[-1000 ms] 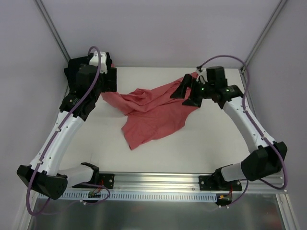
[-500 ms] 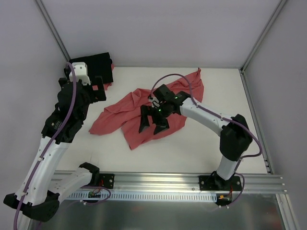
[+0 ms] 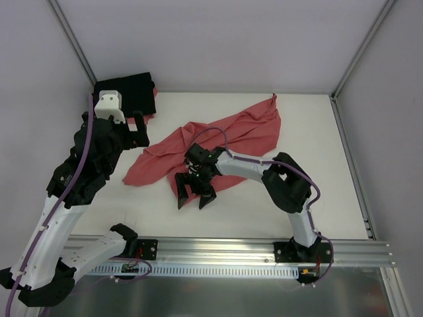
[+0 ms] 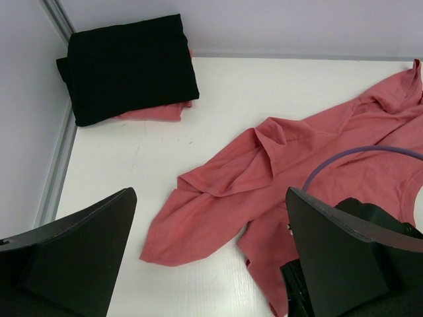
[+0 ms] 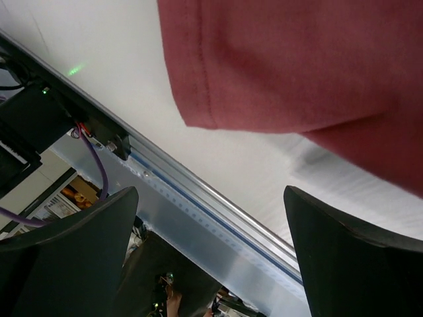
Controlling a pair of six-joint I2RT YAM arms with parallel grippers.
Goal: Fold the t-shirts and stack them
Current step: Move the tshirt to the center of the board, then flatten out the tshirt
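Coral-red t-shirt [image 3: 225,148]: unfolded and rumpled on the table [image 3: 317,198]. It lies as a diagonal band from the near-left to the far-right, where one end reaches the back wall. Creases are bunched about its middle. The left end is a flat lobe.

Black t-shirt [image 4: 129,66]: folded into a rectangle in the far-left corner, well apart from the loose shirt. It sits on top of a folded coral-red fabric [image 4: 158,112], of which only a strip shows along the near edge.

Left hand [image 4: 210,191]: held above the left part of the table, between the black stack and the left lobe of the loose shirt. Fingers are spread wide with nothing between them. White table and shirt show through the gap.

Right hand [image 3: 195,197]: at the near hem of the coral-red t-shirt, pointing toward the near edge. Fingers are wide apart and nothing is grasped. In the wrist view the hem corner lies beyond the fingertips, with bare table and the aluminium rail [image 5: 198,198] below it. Whether the hand touches the cloth cannot be told.

The right arm's purple cable [image 4: 344,162] arches over the shirt.
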